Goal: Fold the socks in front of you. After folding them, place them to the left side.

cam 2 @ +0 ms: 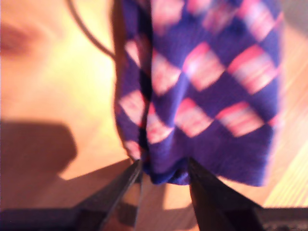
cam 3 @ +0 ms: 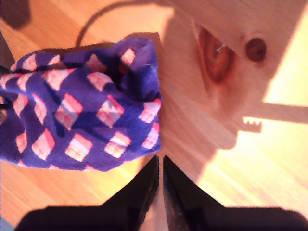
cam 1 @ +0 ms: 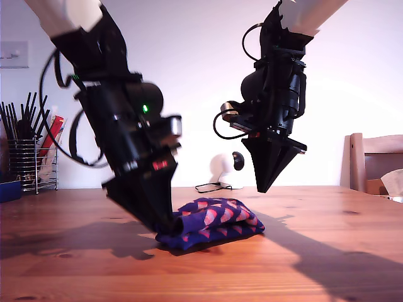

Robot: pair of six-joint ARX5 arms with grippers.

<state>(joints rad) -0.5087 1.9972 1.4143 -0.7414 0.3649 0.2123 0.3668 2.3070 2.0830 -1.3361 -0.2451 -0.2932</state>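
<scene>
The socks [cam 1: 214, 223] lie as a folded navy-purple bundle with pink-red squares on the wooden table [cam 1: 327, 251], near the middle of the exterior view. My first gripper [cam 1: 162, 226] reaches down at the bundle's end toward the exterior view's left. In the first wrist view its fingertips [cam 2: 163, 168] are apart, on either side of the edge of the socks [cam 2: 207, 96]. My second gripper [cam 1: 264, 187] hangs above the table, just past the bundle toward the exterior view's right, touching nothing. Its tips [cam 3: 160, 161] are closed together and empty, with the socks [cam 3: 82, 120] beside them.
A wire rack of dark utensils [cam 1: 28, 157] and a blue object [cam 1: 9, 189] stand at the exterior view's far left. A wooden chair [cam 1: 371, 160] is at the exterior view's right edge. A thin cable [cam 1: 211, 187] lies at the table's back.
</scene>
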